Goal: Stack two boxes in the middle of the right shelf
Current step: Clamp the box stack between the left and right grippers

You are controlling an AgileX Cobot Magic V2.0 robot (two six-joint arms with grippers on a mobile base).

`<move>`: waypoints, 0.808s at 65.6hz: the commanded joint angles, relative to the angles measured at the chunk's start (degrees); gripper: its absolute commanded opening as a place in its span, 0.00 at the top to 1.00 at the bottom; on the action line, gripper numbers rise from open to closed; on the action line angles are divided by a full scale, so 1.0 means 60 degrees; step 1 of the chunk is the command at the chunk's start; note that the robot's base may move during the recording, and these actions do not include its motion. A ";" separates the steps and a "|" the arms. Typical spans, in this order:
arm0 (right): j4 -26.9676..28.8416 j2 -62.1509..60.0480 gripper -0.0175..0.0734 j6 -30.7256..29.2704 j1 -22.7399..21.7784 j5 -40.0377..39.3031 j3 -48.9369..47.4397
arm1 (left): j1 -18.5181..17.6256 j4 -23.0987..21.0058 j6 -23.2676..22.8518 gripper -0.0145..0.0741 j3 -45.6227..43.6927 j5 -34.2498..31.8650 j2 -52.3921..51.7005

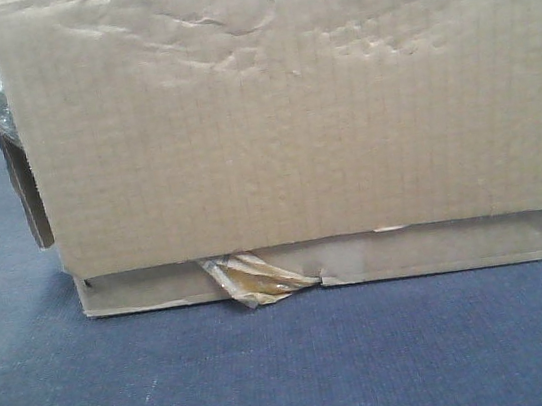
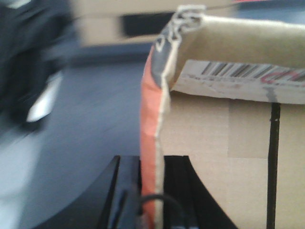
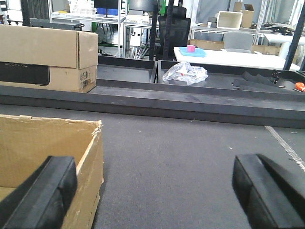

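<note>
blue carpet [image 1: 276, 384], creased brown box [image 1: 288, 110]

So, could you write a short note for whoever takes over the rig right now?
Right gripper: open, empty, by an open cardboard box.
Left gripper: fingers on both sides of a taped box wall; grip unclear.
Now: open box, its creased flap hanging down over its front, rests on a blue carpeted surface.
Left: steel shelves only in the background, so placing there seems not yet done.

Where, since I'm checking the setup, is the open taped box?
In the front view the open box lies on the blue surface, its creased flap hanging down over its front, its peeling tape left of centre.
</note>
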 commanded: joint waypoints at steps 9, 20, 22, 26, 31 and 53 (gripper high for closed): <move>-0.0034 0.0043 0.19 -0.0002 0.0209 -0.0256 -0.0065 | -0.2253 -0.0226 -0.0304 0.96 -0.0134 -0.0851 0.0424; -0.0034 0.0043 0.19 -0.0002 0.0229 -0.0157 -0.0065 | -0.3450 -0.0205 -0.0304 0.96 -0.0134 -0.0948 0.1361; -0.0034 0.0043 0.19 -0.0002 0.0229 -0.0157 -0.0065 | -0.3636 -0.0147 -0.0304 0.96 -0.0134 -0.0948 0.1599; -0.0034 0.0043 0.19 -0.0002 0.0229 -0.0157 -0.0065 | -0.3873 -0.0026 -0.0304 0.96 -0.0134 -0.0948 0.1984; -0.0034 0.0043 0.19 -0.0002 0.0229 -0.0157 -0.0065 | -0.4101 0.0113 -0.0304 0.96 -0.0134 -0.0948 0.2486; -0.0034 0.0043 0.19 -0.0002 0.0373 -0.0168 -0.0065 | -0.4186 0.0224 -0.0304 0.96 -0.0134 -0.0786 0.3818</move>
